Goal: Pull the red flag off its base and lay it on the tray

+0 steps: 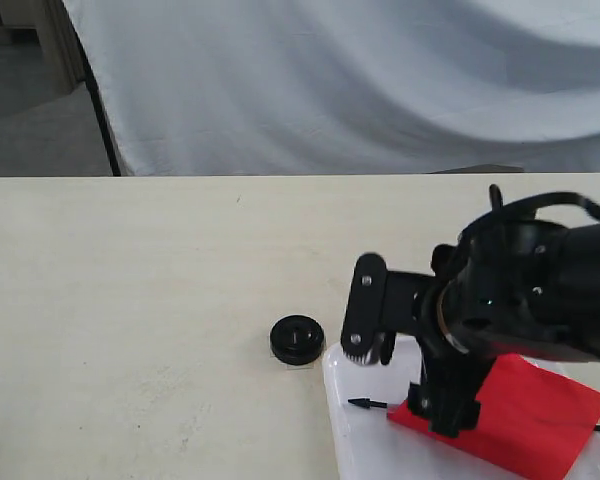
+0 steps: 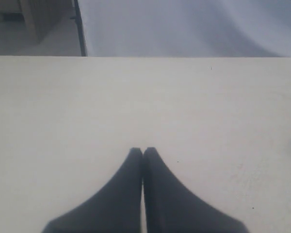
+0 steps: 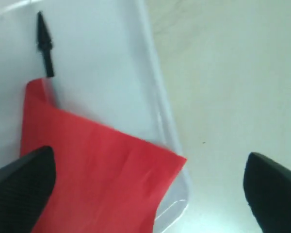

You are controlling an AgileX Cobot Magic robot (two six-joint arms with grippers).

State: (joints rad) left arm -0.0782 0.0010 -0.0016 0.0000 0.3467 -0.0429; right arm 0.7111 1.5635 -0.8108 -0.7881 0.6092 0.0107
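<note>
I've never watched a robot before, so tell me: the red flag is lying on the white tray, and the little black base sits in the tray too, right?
Not quite. The red flag does lie on the tray, but the base sits on the table beside the tray, as the exterior view shows.

At five o'clock on the worktop (image 1: 130, 300), the tray (image 1: 368, 445) runs off the exterior view's edge. The cloth hides most of the pole of the red flag (image 1: 540, 415). The right gripper is blurred.
</note>
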